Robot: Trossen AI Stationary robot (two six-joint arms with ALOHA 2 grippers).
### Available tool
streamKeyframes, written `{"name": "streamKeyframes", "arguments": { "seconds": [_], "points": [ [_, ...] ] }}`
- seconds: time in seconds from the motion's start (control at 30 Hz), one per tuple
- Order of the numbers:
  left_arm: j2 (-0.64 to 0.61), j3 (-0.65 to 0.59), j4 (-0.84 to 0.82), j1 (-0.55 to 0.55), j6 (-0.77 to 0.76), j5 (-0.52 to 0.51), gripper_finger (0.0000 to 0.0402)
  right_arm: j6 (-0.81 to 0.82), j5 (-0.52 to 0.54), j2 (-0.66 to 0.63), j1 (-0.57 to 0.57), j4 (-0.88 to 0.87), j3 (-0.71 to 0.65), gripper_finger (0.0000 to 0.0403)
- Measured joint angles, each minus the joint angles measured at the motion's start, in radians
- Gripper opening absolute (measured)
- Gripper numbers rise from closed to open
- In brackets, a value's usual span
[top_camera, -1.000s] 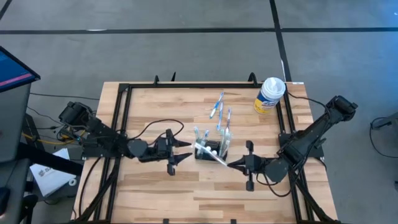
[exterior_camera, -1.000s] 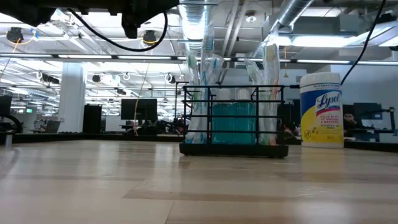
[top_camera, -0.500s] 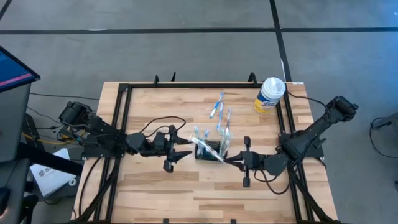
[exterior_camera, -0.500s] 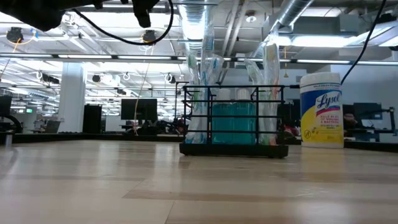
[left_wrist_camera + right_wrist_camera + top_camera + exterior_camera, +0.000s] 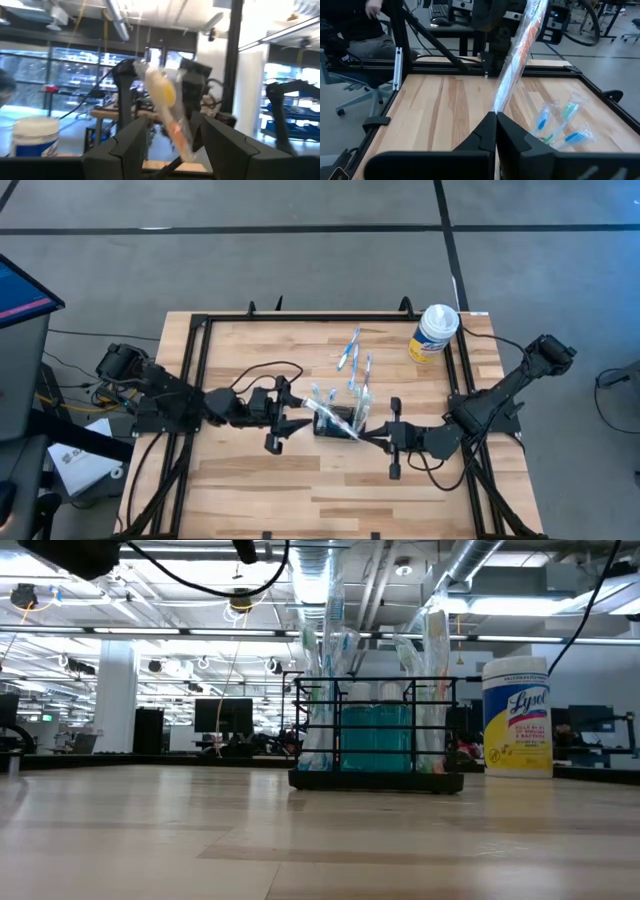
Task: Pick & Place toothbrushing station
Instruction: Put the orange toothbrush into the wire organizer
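The toothbrushing station (image 5: 341, 421), a small black wire holder with wrapped toothbrushes standing in it, sits mid-table and also shows in the low view (image 5: 375, 735). My right gripper (image 5: 368, 439) is just right of it, shut on a clear-wrapped orange toothbrush (image 5: 335, 423) that reaches across over the station. My left gripper (image 5: 297, 420) is open just left of the station. The toothbrush's free end (image 5: 162, 95) stands in front of the left gripper's gap (image 5: 174, 125); I cannot tell whether they touch. My right gripper (image 5: 495, 116) pinches the wrapped toothbrush by one end (image 5: 499, 102) between its two fingertips. The fingers come nearly level from the table's right and lie along the toothbrush. The toothbrush sticks out ahead of them, slanting up, clear of the table.
Loose wrapped toothbrushes (image 5: 352, 352) lie on the table beyond the station, and show in the right wrist view (image 5: 560, 125). A white-and-yellow wipes canister (image 5: 434, 333) stands at the far right corner. A black frame (image 5: 196, 360) borders the table. A person (image 5: 355, 30) sits beyond it.
My right gripper has moved only slightly with the wrapped toothbrush, keeping its free end over the station. My left gripper has moved up and stays open.
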Motion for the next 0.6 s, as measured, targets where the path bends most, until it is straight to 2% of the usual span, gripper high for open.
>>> {"name": "streamKeyframes", "arguments": {
  "seconds": [0.1,0.37,0.6],
  "points": [
    [0.02,0.014,0.008,0.01,-0.001,0.036,0.0182,-0.006,0.0,0.0,0.0,0.002,0.0,0.0],
    [0.104,0.085,0.012,0.014,0.017,0.036,0.0182,-0.009,0.0,0.0,0.0,0.011,0.001,0.0],
    [0.117,0.115,0.025,0.021,0.053,0.036,0.0182,-0.021,0.0,0.0,0.0,0.021,0.001,0.0]
  ]
}}
